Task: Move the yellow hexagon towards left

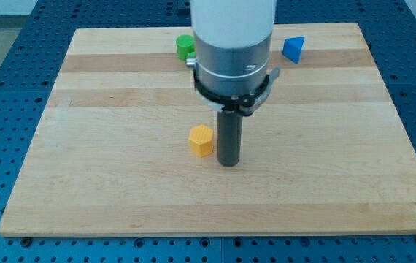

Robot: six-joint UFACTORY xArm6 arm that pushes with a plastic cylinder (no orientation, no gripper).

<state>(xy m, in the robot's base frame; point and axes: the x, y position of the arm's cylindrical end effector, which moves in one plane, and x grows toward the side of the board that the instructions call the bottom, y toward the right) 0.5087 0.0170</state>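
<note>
The yellow hexagon [201, 140] stands on the wooden board [120, 183] near the middle, a little towards the view's bottom. My tip [228, 164] rests on the board just to the right of the hexagon, with a small gap between them. The dark rod rises from the tip into the arm's grey and white body, which hides part of the board's upper middle.
A green block [185, 47] sits near the view's top, partly hidden by the arm's body. A blue triangular block [293, 49] sits at the top right. A blue perforated table surrounds the board.
</note>
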